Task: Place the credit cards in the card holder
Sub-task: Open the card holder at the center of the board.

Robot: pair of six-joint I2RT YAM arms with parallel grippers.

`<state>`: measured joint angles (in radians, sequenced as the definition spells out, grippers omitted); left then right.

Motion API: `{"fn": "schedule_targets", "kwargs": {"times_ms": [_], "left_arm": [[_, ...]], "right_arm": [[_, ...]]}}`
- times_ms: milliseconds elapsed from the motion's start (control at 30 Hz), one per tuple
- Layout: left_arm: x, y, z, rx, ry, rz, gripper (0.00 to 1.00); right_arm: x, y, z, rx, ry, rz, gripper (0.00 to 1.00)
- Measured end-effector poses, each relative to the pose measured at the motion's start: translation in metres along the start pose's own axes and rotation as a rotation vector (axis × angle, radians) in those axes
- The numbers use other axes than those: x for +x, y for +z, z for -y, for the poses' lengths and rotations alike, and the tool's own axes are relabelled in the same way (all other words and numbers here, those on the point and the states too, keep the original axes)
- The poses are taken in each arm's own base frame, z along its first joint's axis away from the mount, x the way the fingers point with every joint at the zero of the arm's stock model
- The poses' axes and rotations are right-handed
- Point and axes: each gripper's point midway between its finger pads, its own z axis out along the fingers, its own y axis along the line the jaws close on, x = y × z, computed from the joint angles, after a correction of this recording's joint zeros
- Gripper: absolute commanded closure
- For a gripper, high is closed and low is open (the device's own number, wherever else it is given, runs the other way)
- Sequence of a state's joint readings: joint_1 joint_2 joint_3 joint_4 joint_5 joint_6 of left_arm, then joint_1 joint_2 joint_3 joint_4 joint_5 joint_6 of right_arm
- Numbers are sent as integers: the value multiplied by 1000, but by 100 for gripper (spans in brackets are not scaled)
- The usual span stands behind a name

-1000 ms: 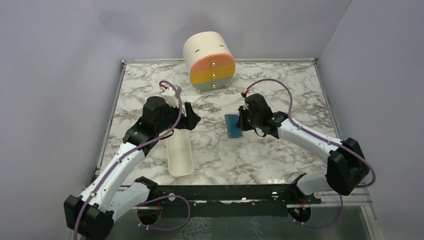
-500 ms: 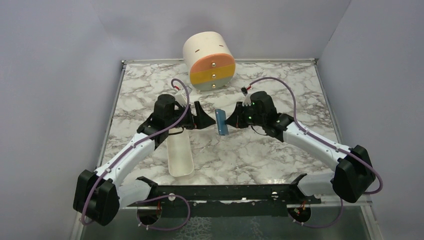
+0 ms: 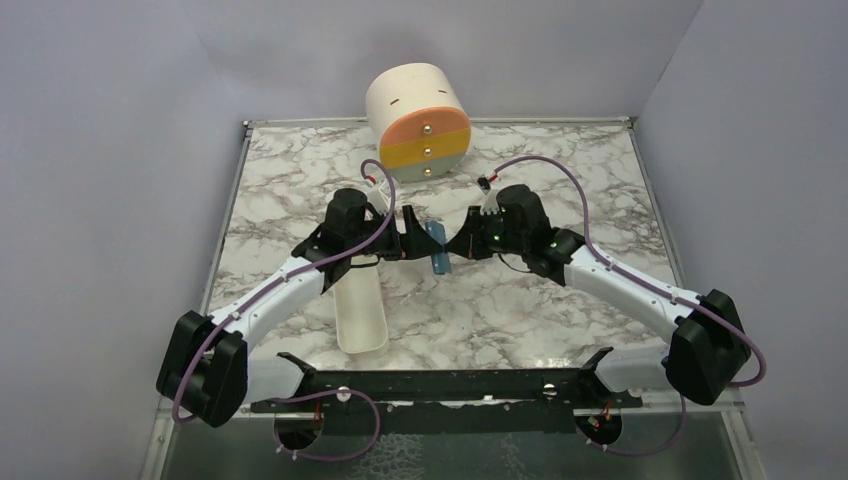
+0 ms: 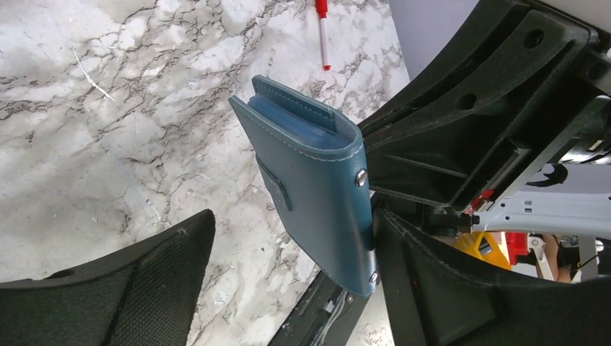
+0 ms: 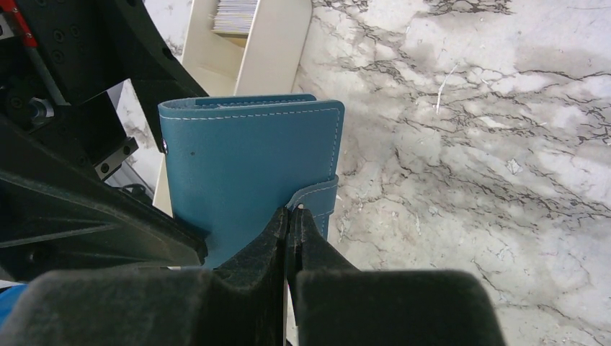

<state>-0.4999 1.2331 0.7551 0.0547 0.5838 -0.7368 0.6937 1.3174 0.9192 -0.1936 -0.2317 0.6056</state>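
Your right tool (image 5: 290, 216) is pinched fully shut on the closing strap of the blue wallet (image 5: 245, 166), holding it upright on edge over the marble tabletop (image 5: 468, 144), midway between the two arms. Your left tool (image 3: 405, 238) stands wide open with one finger on each side of the wallet, gripping nothing. Whether the finger on the stud side touches the leather, you cannot tell. The cards (image 5: 234, 16) lie stacked in the long white tray (image 5: 270, 50), just beyond the wallet.
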Motion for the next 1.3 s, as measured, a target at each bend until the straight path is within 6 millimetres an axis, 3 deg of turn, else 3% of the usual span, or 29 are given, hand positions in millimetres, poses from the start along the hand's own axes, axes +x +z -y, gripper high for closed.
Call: {"fn": "schedule_targets", "kwargs": {"times_ms": [167, 233, 267, 300, 633, 833, 967, 1167, 1300], "left_arm": [[0, 2, -3, -8, 2, 1, 51], [-1, 2, -6, -22, 9, 5, 74], [-1, 2, -8, -31, 14, 7, 92], [-1, 2, -10, -41, 15, 8, 100], [7, 7, -26, -86, 37, -22, 100], [11, 11, -33, -101, 28, -39, 70], [19, 19, -49, -141, 2, -70, 55], [36, 29, -78, -235, -55, -152, 38], [33, 29, -78, -257, -41, -153, 34]], "right_arm": [[1, 0, 0, 1, -1, -1, 99], [1, 0, 0, 1, -1, -2, 99], [2, 0, 1, 2, -1, -3, 99], [6, 0, 3, 8, 1, -10, 99], [16, -10, 16, 60, -4, -6, 99], [21, -14, 31, 131, -5, -3, 99], [37, -12, 48, 169, -5, -16, 99], [74, -4, 79, 258, 10, -102, 99], [75, -4, 87, 288, 0, -100, 99]]}}
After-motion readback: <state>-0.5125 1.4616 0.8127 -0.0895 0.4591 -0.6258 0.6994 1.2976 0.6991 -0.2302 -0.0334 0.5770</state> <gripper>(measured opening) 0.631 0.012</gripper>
